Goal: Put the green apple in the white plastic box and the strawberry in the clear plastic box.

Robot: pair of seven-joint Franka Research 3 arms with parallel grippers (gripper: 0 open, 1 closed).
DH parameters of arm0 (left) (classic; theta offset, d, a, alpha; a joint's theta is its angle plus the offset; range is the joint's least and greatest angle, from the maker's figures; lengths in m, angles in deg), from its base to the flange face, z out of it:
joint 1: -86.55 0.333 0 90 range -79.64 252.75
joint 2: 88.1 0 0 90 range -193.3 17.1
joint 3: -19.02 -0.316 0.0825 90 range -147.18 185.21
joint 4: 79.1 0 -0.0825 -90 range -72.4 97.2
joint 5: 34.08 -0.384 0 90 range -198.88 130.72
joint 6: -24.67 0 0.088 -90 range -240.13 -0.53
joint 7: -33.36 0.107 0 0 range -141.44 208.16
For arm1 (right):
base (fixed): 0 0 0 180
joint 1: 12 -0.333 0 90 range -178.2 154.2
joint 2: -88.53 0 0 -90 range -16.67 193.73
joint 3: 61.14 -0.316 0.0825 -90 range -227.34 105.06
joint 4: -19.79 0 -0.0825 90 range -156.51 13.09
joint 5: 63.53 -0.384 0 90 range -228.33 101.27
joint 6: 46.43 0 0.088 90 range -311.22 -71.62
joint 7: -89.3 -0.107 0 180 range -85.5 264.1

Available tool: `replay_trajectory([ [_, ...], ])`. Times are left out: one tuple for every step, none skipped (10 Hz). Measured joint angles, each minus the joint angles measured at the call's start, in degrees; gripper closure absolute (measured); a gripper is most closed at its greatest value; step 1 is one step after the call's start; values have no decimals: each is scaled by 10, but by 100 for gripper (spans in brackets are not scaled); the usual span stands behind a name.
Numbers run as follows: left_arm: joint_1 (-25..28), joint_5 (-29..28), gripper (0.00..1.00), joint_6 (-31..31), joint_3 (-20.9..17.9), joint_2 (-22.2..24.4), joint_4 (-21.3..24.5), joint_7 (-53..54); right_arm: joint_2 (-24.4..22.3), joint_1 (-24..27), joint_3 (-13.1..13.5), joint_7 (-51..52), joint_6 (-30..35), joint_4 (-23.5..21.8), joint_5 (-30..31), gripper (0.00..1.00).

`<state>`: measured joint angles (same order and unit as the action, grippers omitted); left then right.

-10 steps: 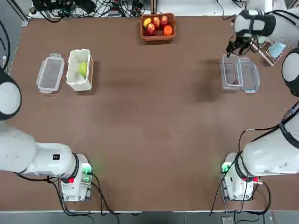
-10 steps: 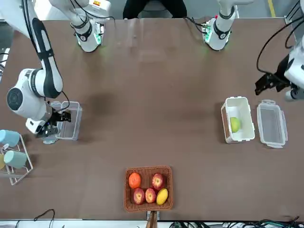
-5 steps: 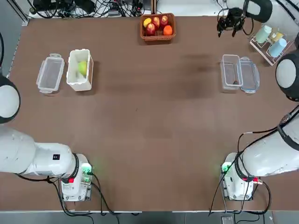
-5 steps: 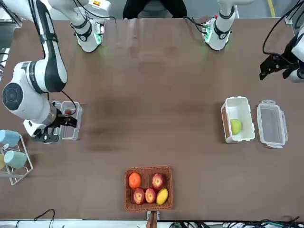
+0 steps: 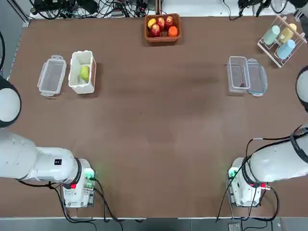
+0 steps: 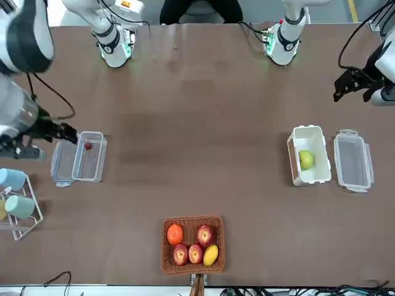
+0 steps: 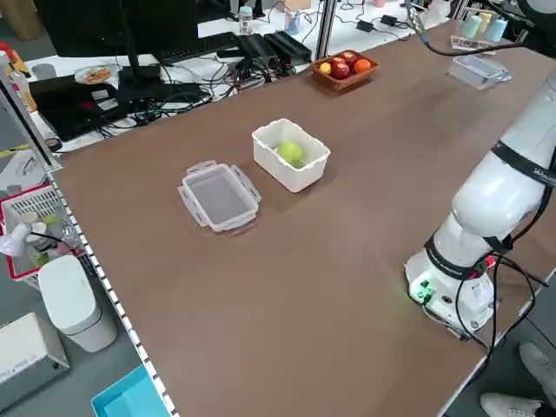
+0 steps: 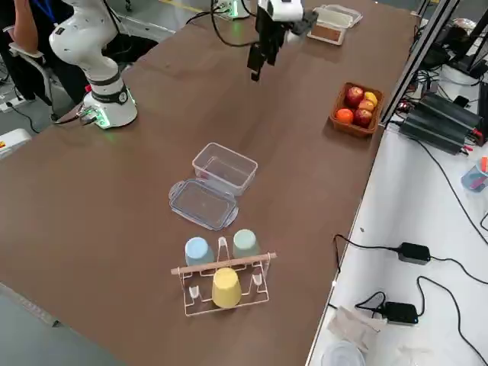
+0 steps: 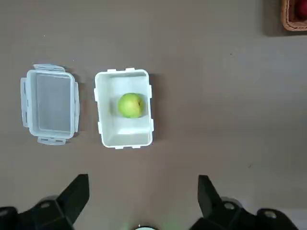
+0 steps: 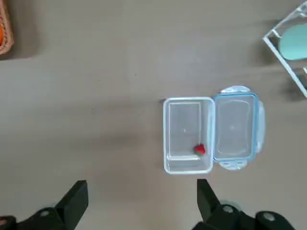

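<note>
The green apple point(image 5: 84, 73) lay in the white plastic box point(image 5: 73, 83), upper left; the strawberry point(image 10: 199, 149) in the clear plastic box point(image 10: 166, 134). Both hands – left hand point(image 9: 139, 203), right hand point(image 10: 139, 203) – were spread wide and empty, fingertips partly cut off.

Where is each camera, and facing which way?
Top: overhead, looking down; arm bases at bottom.
Front: across the table, facing those bases, seen at top.
Left side: raised, near white plastic box; left arm.
Right side: raised, near cup rack; right arm.
Left wrist: down onto green apple; left gripper shows.
Right wrist: down onto strawberry; right gripper shows.
Top and front share the fruit basket.
</note>
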<state>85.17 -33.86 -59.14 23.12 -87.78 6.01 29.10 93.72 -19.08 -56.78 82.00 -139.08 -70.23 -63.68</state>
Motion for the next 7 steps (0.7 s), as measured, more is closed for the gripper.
replay_trajectory([
  [0, 0, 0, 0, 1, 0, 0, 0, -20, 7, 1, 0, 19, -1, 0, 0],
  [0, 0, 0, 0, 1, 0, 0, 0, -31, 14, 1, 5, 22, -4, -1, 0],
  [0, 0, 0, 0, 1, 0, 0, 0, -34, 18, 1, 13, 21, -7, -1, 0],
  [0, 0, 0, 0, 1, 0, 0, 0, -34, 20, 2, 21, 19, -9, -1, 0],
  [0, 0, 0, 0, 0, 0, 0, 0, -36, 22, 6, 28, 19, -9, -1, 0],
  [0, 0, 0, 0, 0, 0, 0, 0, -40, 23, 10, 34, 19, -9, -1, 0],
  [0, 0, 0, 1, 0, 0, 0, 0, -45, 24, 11, 35, 19, -10, -2, 0],
])
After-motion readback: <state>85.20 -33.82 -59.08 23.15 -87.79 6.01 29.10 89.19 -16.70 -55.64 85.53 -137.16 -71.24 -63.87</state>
